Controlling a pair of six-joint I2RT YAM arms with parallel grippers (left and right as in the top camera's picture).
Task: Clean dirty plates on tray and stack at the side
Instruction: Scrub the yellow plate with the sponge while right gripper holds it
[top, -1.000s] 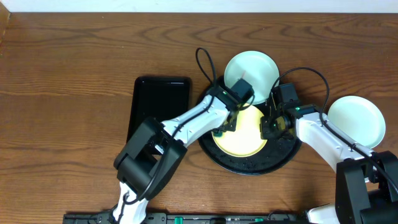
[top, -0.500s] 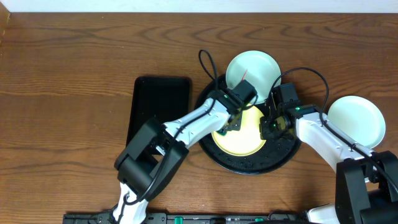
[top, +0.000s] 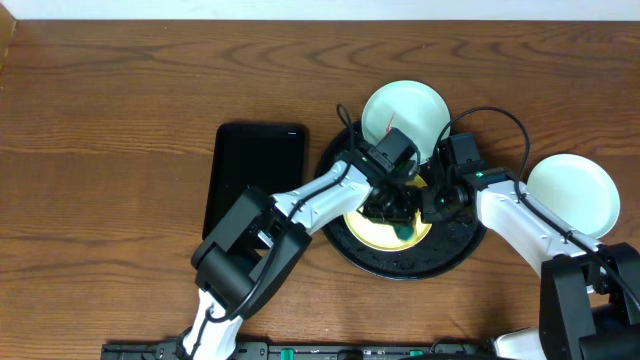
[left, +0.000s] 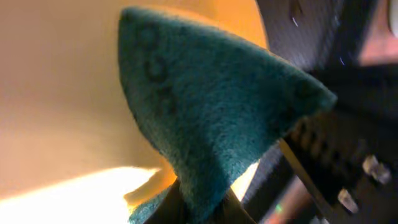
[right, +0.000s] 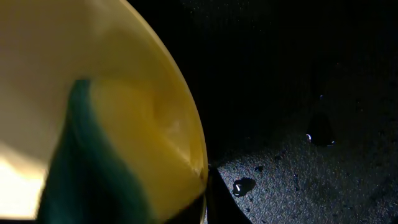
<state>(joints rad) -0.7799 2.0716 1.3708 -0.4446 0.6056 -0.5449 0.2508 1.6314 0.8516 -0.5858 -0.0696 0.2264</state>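
The pale yellow plate (top: 372, 235) lies on the round black tray (top: 445, 252). My left gripper (top: 399, 220) is shut on a teal sponge (top: 404, 232) that presses on the plate's right part. In the left wrist view the sponge (left: 211, 124) fills the middle over the yellow plate (left: 62, 93). My right gripper (top: 432, 208) is shut on the yellow plate's right rim (right: 200, 168), with the wet tray (right: 298, 124) beside it. A pale mint plate (top: 403, 112) with a red streak leans on the tray's far rim. A light plate (top: 572, 192) sits on the table at the right.
A smaller black rectangular tray (top: 255, 175) lies left of the round one. Both arms meet above the round tray, close to each other. Water drops (right: 242, 185) dot the tray floor. Bare wooden table (top: 110, 130) stretches to the left.
My left gripper has swept the sponge from the yellow plate's left side across to its right part. The right gripper has stayed on the rim.
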